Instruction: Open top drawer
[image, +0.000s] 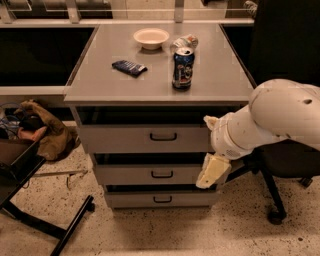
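Note:
The top drawer (120, 139) is the widest grey front under the tabletop, closed, with a small dark loop handle (163, 136) at its centre. My gripper (212, 171) hangs from the white arm (280, 112) at the cabinet's right front corner. It sits level with the top and middle drawers (125, 175), to the right of the top drawer's handle, and touches no handle. The bottom drawer (130, 200) is closed too.
On the grey tabletop (100, 82) stand a soda can (183, 68), a white bowl (151, 37), a dark snack packet (129, 67) and a crumpled wrapper (186, 41). An office chair (280, 165) stands to the right. A brown bag (47, 132) and a black frame (45, 220) lie on the floor to the left.

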